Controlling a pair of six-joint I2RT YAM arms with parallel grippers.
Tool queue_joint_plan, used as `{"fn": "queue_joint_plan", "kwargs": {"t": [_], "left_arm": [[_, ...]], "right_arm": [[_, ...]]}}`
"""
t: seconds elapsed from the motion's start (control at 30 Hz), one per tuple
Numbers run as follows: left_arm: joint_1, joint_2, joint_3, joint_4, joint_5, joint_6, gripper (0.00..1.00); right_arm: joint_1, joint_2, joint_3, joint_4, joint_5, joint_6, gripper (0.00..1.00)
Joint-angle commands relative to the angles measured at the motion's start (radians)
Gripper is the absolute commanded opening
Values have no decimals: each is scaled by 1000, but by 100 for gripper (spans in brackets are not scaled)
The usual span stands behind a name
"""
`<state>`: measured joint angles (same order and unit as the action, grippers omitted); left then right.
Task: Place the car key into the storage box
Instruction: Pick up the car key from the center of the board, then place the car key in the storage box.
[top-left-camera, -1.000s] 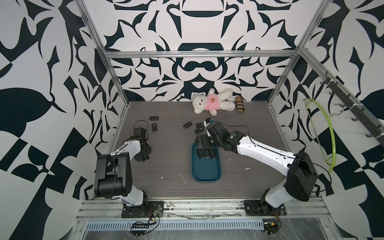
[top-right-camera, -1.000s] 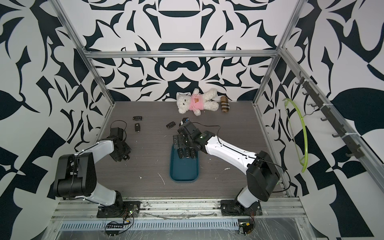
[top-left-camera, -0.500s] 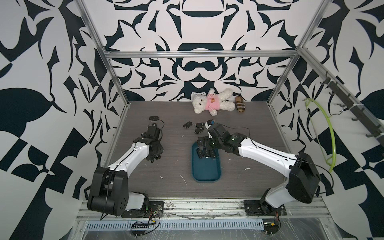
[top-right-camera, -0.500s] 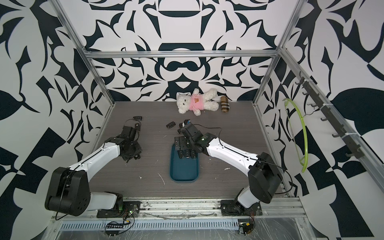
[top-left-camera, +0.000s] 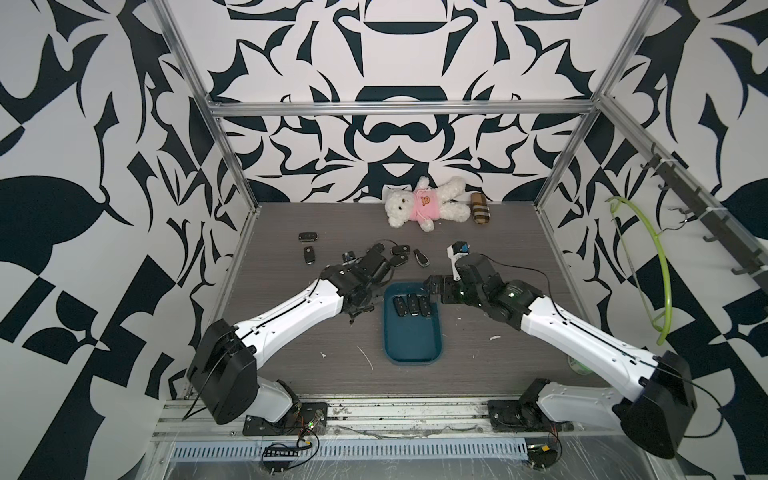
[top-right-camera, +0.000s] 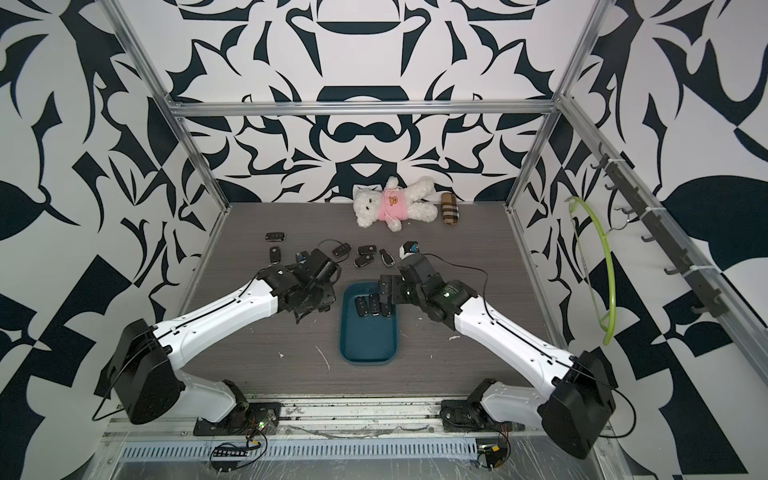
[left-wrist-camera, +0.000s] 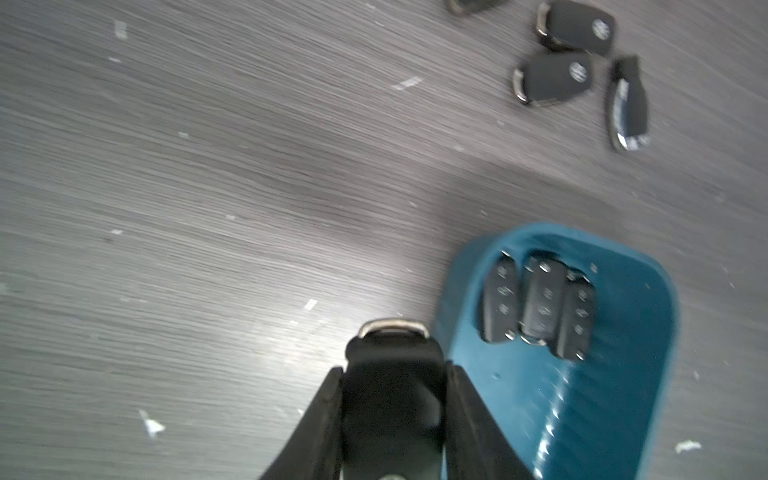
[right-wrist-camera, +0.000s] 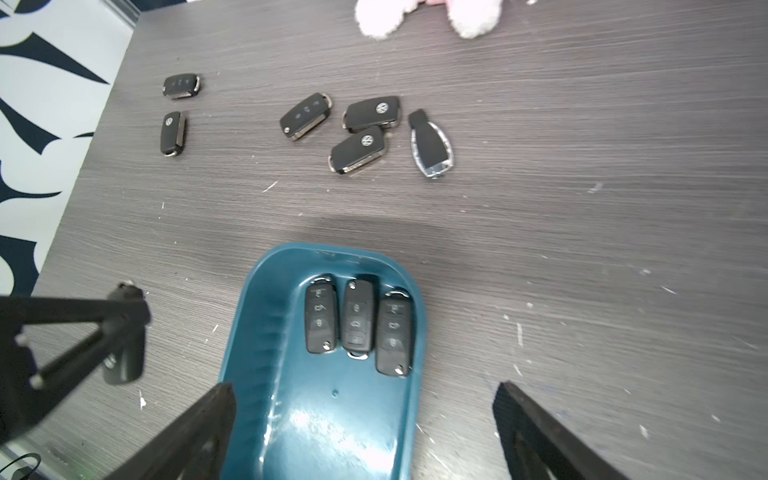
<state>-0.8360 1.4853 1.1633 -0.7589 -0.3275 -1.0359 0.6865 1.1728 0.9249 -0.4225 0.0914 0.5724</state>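
Blur softens the left wrist view, yet the left gripper (left-wrist-camera: 394, 370) is plainly clenched on the black car key (left-wrist-camera: 390, 403). The key's matte plastic body is pinched between both fingers, its steel loop pokes past the tips, and its rear end is cut off by the frame edge. In both top views the left wrist hides that key completely. It sits outside the storage box (top-left-camera: 409, 336), just beside the wall at the box's 9 o'clock; it is held clear of the table (top-left-camera: 498, 249).

The box is glossy teal plastic, shallow, with rounded corners and ribbed inner walls. Three black fobs (right-wrist-camera: 357, 320) lie side by side at its 12 o'clock end.

The right gripper (right-wrist-camera: 365, 390) is released, jaws wide, at the box's 1 o'clock corner.

On the grey wood-grain table beyond the box at 12 o'clock lie loose fobs (right-wrist-camera: 361, 131), one of them chrome-edged (right-wrist-camera: 430, 143). Two more fobs (right-wrist-camera: 171, 133) lie toward 10 o'clock. A plush teddy bear (top-left-camera: 419, 205) in a pink shirt and a plaid pouch (top-left-camera: 480, 209) rest at the far edge.
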Motion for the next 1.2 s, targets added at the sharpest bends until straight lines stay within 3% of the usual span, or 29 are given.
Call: {"fn": "queue_joint_plan", "kwargs": {"t": [0.0, 0.33, 1.17], "left_arm": [[-74, 58, 50, -47, -36, -78, 37], [-210, 237, 154, -23, -16, -126, 38], [-146, 433, 178, -35, 25, -135, 40]], "right_arm": [[-7, -79, -23, -39, 35, 6, 100], [-55, -248, -97, -129, 45, 7, 100], [-62, -291, -120, -139, 46, 13, 100]]}}
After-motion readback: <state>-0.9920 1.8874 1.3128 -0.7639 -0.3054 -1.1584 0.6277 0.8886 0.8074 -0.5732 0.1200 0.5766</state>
